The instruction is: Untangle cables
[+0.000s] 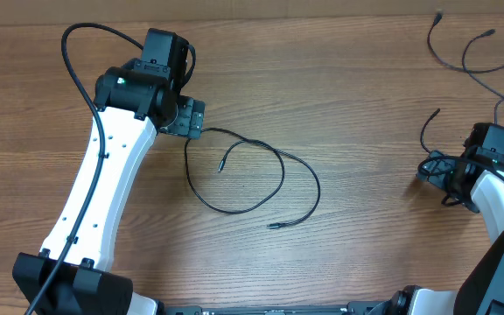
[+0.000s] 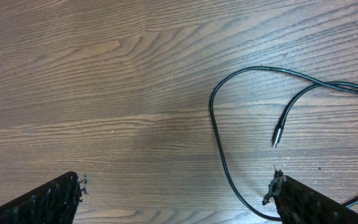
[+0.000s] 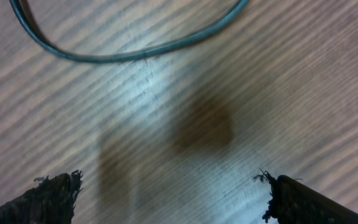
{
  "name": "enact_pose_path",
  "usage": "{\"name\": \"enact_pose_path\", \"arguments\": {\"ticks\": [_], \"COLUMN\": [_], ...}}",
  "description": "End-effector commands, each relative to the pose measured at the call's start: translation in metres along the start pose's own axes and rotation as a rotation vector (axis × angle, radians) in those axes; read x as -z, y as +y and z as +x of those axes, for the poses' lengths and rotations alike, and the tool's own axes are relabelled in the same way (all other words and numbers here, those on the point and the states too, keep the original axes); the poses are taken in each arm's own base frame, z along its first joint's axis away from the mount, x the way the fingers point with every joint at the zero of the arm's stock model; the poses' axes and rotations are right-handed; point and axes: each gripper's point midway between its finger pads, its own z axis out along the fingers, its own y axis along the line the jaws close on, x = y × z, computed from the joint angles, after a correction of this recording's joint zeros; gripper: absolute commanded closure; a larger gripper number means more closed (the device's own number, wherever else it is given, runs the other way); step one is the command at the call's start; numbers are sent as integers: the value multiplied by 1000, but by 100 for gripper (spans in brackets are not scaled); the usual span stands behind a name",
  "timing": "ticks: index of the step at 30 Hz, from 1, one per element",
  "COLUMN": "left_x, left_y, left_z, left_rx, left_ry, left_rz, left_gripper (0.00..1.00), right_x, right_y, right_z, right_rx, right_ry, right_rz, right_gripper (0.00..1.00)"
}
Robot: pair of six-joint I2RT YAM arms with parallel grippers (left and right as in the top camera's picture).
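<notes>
Left arm (image 1: 103, 184): white. It goes from the lower left of the overhead picture up to the upper left and bends over at the top.
Left hand (image 1: 186, 118): points down at the bench (image 1: 339, 79), left of the middle. Its two fingers (image 2: 48, 199) stand wide apart, so the hand is open. Bare wood shows between them.
Middle cable (image 1: 283, 175): lies flat on the bench in a big loose loop. It goes from just beside the left hand out to the middle of the picture. In the left wrist picture it passes close by the finger on the right. I cannot tell if it touches.
Plug (image 1: 220, 166): one end of the middle cable, lying inside the loop.
Far cables (image 1: 466, 57): thin and wavy, in the upper right corner.
Right hand (image 1: 434, 168): low over the bench near the right edge. Its fingers (image 3: 55, 196) are wide apart, so it is open too.
Blurry cable (image 3: 123, 56): a thin bend on the wood at the top of the right wrist picture, apart from the fingers.
Right arm (image 1: 497, 197): white, in the lower right corner.
</notes>
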Motion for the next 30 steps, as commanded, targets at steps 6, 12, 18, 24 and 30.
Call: {"name": "enact_pose_path", "arguments": {"ticks": [6, 12, 18, 24, 30], "left_x": [-3, -3, -3, -3, -3], "left_y": [1, 1, 1, 1, 1], "left_z": [1, 1, 1, 1, 1], "left_rx": [-17, -17, -17, -17, -17], "left_ry": [6, 6, 6, 6, 6], "left_rz": [-13, -13, -13, -13, -13], "left_gripper": [1, 1, 0, 1, 1], "right_x": [-16, -32, -42, -54, -57], "right_y": [0, 2, 2, 4, 9], "right_z": [3, 8, 11, 5, -13], "right_rx": [8, 11, 13, 11, 4], "right_ry": [7, 42, 59, 38, -35], "right_rz": [10, 11, 14, 10, -6], "right_gripper": [0, 0, 0, 0, 0]}}
